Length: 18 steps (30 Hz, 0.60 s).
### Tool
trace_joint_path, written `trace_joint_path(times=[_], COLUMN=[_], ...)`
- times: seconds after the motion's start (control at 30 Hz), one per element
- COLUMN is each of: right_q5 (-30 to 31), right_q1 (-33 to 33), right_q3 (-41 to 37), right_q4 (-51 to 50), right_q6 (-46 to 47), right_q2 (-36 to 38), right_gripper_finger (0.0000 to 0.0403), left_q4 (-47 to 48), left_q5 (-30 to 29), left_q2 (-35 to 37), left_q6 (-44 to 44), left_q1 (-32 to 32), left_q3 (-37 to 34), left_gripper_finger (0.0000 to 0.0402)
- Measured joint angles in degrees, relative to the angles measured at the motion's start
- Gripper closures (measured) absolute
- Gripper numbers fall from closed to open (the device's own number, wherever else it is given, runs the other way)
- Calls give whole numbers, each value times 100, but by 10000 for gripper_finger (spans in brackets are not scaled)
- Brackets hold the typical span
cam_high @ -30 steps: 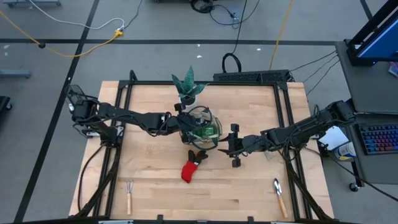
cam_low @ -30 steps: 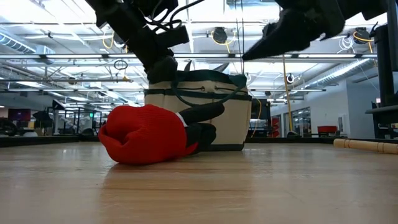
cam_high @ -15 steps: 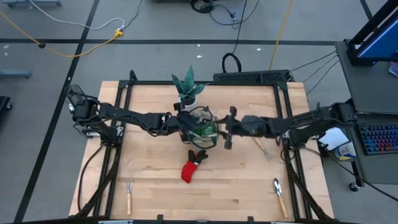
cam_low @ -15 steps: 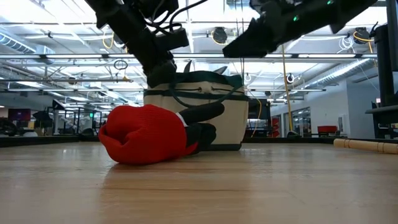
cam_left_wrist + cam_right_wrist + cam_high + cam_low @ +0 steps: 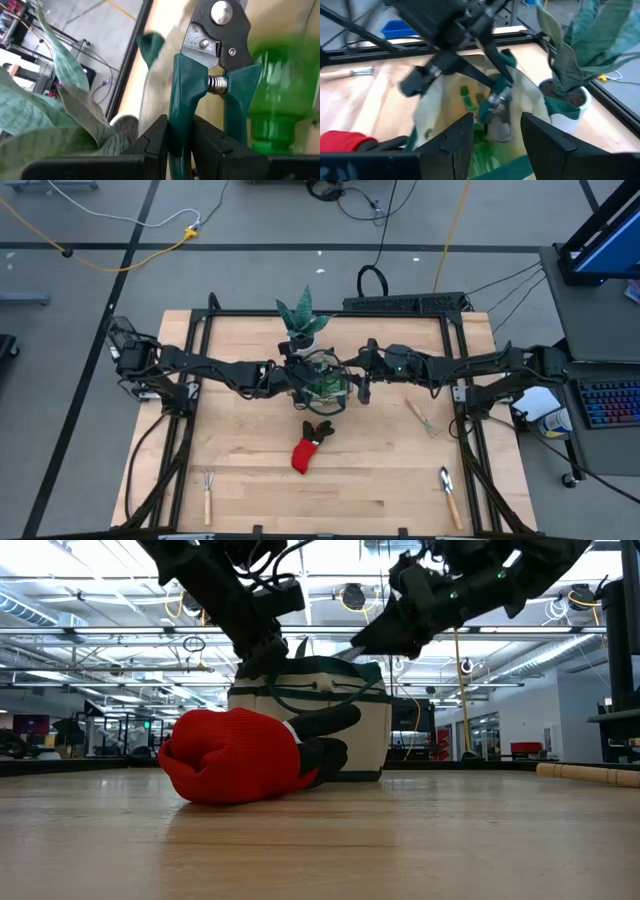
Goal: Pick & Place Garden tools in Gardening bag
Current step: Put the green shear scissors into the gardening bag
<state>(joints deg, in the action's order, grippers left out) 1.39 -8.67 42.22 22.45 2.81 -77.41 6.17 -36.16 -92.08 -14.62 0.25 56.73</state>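
Observation:
The beige gardening bag [image 5: 338, 372] stands upright at mid-table, its base on the wood [image 5: 372, 730]. My left gripper [image 5: 299, 378] reaches over its left rim and is shut on green-handled pruning shears [image 5: 220, 30] inside the bag. A green spray bottle [image 5: 272, 90] stands in the bag beside them. My right gripper [image 5: 363, 373] is open and empty above the bag's right rim [image 5: 495, 135]. The red-and-black glove [image 5: 306, 450] lies on the table nearer than the bag. My left gripper pinches one green handle of the shears [image 5: 181, 95] between its two fingers, which lie across that handle. It comes slanting down from the table's left. The shears hang inside the bag [image 5: 496, 100], blades pointing down; what their tip rests on is hidden.
A spiky plant in a white pot [image 5: 300, 320] stands just behind the bag. A small hand fork [image 5: 422, 417] lies right of the bag, another wooden-handled fork [image 5: 207, 490] near the front left, and a trowel [image 5: 449, 493] near the front right.
My right gripper has gone from the table's middle, right of the glove, up and toward the far left, ending over the bag's right rim. The hand fork right of the bag now shows where the arm covered it.

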Motion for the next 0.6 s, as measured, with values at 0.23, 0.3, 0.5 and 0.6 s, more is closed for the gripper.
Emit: trace_joint_path(times=[0.23, 0.3, 0.5, 0.6], right_q5=[-3, -9, -5, -11], right_q1=[-95, -106, -118, -118], right_q3=[-4, -4, -2, 0], right_q4=[21, 37, 243, 354], right_q6=[20, 88, 105, 101], right_q2=[-210, -199, -201, -190], right_gripper_finger=[248, 248, 272, 300], left_q4=[-47, -43, -43, -43], left_q5=[-4, -2, -4, -3], left_q2=[6, 6, 6, 6], left_q6=[-3, 1, 6, 6], left_q1=[0, -1, -4, -4], left_q3=[1, 1, 2, 2], left_gripper_finger=[334, 334, 334, 334])
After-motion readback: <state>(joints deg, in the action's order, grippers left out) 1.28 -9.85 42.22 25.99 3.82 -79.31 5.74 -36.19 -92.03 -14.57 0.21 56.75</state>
